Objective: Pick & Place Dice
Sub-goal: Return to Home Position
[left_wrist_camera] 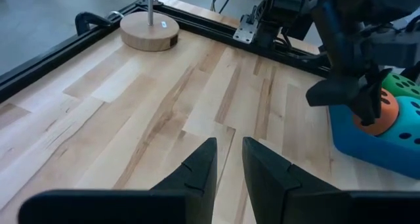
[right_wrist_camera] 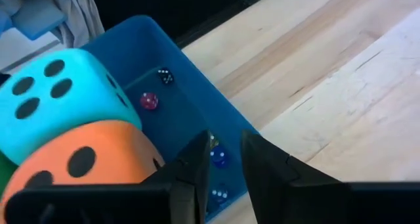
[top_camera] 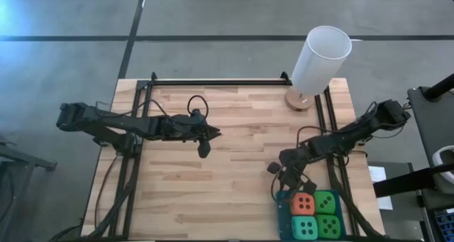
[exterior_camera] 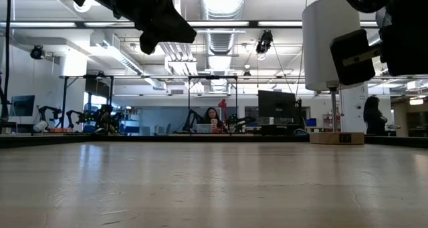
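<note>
Four soft dice sit in a blue tray (top_camera: pixel 284 215) at the table's near right corner: an orange-red die (top_camera: pixel 303 204), a green die (top_camera: pixel 326 201), a turquoise die (top_camera: pixel 305 228) and a second green die (top_camera: pixel 328 226). My right gripper (top_camera: pixel 281 177) hovers just over the tray's far left edge, beside the orange-red die (right_wrist_camera: pixel 85 165) and the turquoise die (right_wrist_camera: pixel 59 99). Its fingers (right_wrist_camera: pixel 225 161) stand a narrow gap apart and hold nothing. My left gripper (top_camera: pixel 207 139) hangs over the middle of the table, also narrowly open (left_wrist_camera: pixel 226 165) and empty.
A tall white cylinder (top_camera: pixel 320 57) stands on a round wooden base (top_camera: pixel 299 100) at the far right. Several tiny dice lie on the tray's floor (right_wrist_camera: pixel 165 76). Black rails run along the table's left, far and right edges. Bare wood lies between the two arms.
</note>
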Robot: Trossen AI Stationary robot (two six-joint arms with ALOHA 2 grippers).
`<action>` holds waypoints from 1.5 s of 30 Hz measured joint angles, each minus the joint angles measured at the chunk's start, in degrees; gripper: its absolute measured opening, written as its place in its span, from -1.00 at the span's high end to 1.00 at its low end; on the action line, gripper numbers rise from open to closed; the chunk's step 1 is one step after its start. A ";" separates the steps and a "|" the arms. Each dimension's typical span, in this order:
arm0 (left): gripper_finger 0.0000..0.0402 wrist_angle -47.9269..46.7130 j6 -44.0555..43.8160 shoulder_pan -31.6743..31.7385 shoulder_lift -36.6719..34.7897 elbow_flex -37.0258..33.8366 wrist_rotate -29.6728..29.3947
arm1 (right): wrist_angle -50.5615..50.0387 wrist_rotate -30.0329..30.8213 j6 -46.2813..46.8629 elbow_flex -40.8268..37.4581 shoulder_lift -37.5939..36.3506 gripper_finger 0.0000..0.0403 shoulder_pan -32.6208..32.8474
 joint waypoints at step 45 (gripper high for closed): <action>0.97 6.49 11.94 -4.48 -44.75 -24.43 0.01 | -4.99 35.33 3.27 2.26 -42.95 0.96 -0.09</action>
